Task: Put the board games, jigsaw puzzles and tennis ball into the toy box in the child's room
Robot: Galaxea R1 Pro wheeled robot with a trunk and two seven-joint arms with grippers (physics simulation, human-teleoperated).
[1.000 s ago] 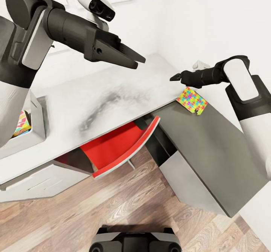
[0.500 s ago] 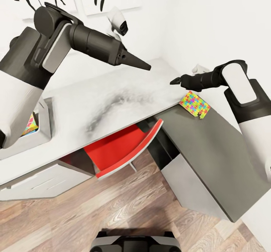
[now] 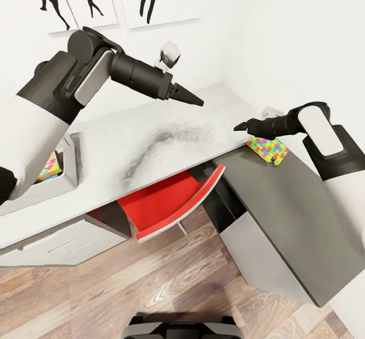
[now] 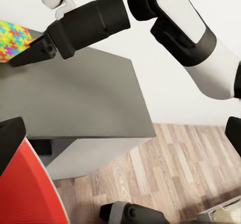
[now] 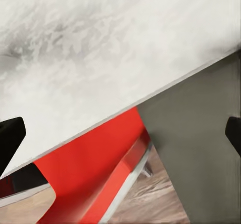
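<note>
head looks down on table (image 3: 152, 141) (wrists close, sharing its edge)

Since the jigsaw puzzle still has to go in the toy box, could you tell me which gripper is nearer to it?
The right. The right gripper hovers close beside the jigsaw puzzle at the table's far end, while the left gripper hangs over the middle of the table, well away.

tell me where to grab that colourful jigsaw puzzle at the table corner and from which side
Grip the jigsaw puzzle by the edge that sticks out past the grey surface, coming from the far wall side with one finger above and one below. It lies flat and thin, so a straight top-down pinch probably would not get under it.
</note>
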